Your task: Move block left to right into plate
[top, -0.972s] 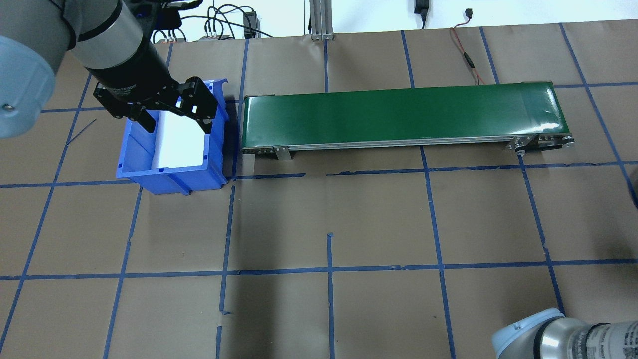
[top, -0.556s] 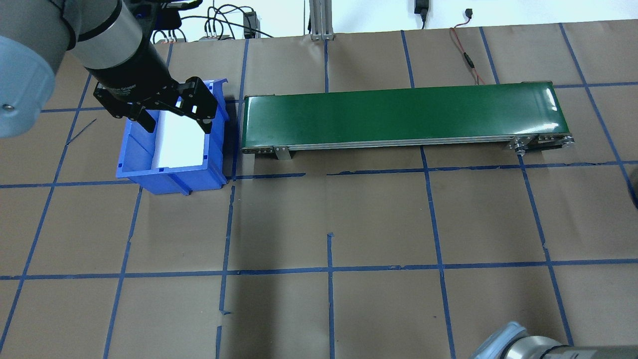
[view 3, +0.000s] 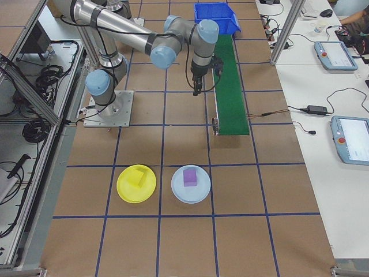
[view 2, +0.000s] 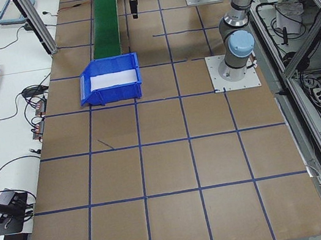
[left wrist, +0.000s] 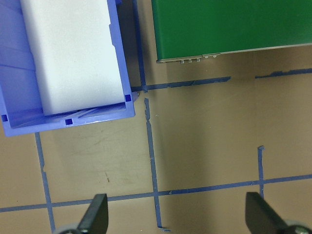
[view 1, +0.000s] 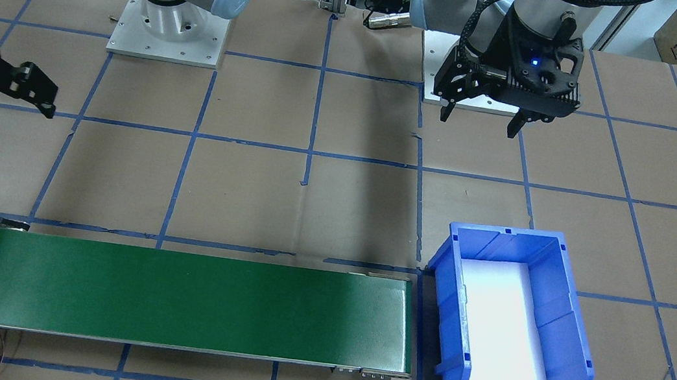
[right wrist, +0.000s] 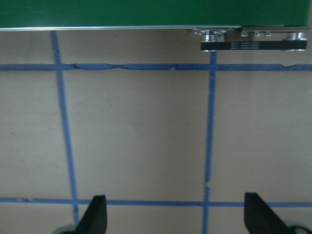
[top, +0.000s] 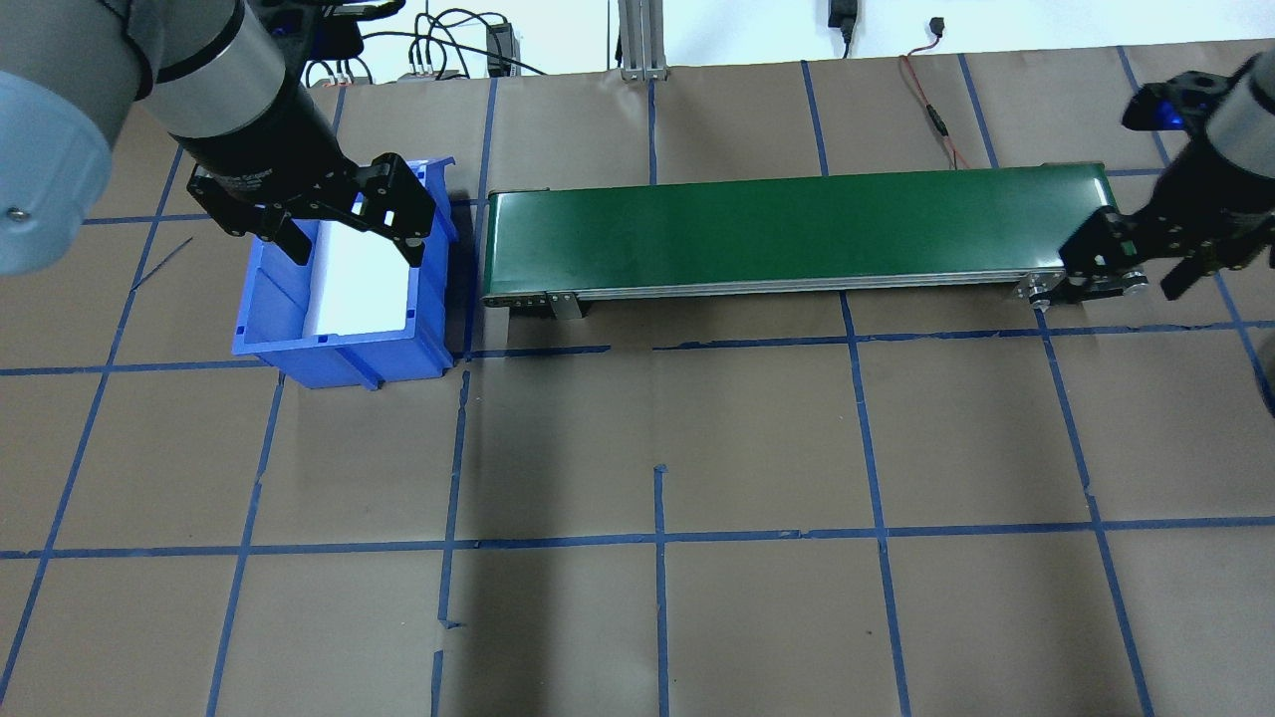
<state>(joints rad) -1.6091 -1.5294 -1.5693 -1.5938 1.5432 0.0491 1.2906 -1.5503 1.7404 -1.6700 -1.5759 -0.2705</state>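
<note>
Swinging in at the right edge of the overhead view, the right gripper [top: 1146, 264] now hangs by the right end of the green belt [top: 797, 234]; a second ago only its elbow showed at lower right. Fingers spread, nothing held. Judgement: it is still on the move, with no block on the belt to catch.

Left gripper [top: 344, 229], unmoved high over bare table beside the blue bin [top: 339, 349] at upper left, is likewise spread and empty.

Counts, right-side view:
- yellow plate [view 3: 136, 183], lower left, one, already carrying one yellow block [view 3: 137, 177]
- pale plate [view 3: 191, 183]: one, with one purple block [view 3: 190, 177]
- belt: one, bare
- bin: one, white liner only
</note>
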